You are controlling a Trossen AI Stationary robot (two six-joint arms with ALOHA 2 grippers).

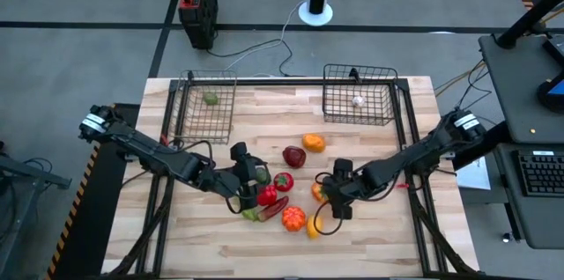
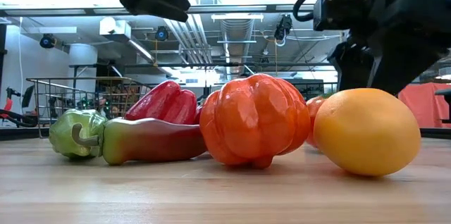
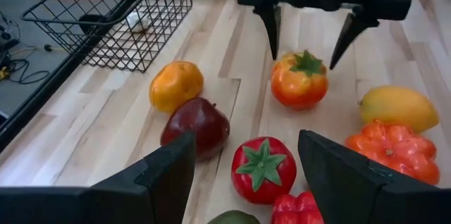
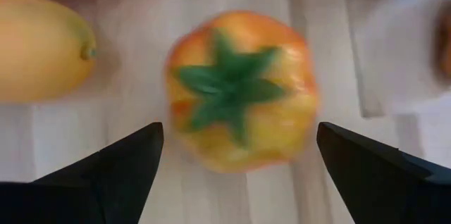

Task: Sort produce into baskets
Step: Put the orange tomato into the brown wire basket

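Note:
Produce lies in a cluster at mid-table: an orange (image 1: pixel 313 143), a maroon apple (image 1: pixel 293 156), a red tomato (image 3: pixel 263 170), a red pepper (image 1: pixel 267 195), a green-and-red chili (image 2: pixel 144 140), an orange pumpkin (image 2: pixel 254 118) and a yellow lemon (image 2: pixel 366 131). My right gripper (image 4: pixel 239 134) is open and points down over an orange-yellow tomato (image 4: pixel 239 90). Its fingers (image 3: pixel 275 30) stand on either side of the tomato without touching it. My left gripper (image 3: pixel 246 143) is open and hovers short of the red tomato. The two baskets (image 1: pixel 207 104) (image 1: pixel 359 95) stand at the far edge.
The left basket holds a green piece (image 1: pixel 211 98) and the right basket a small white one (image 1: pixel 358 100). The lemon (image 4: pixel 42 48) lies close beside the orange-yellow tomato. Bare wood lies between the cluster and the baskets. A black box with a red top (image 1: pixel 196 3) stands beyond the table.

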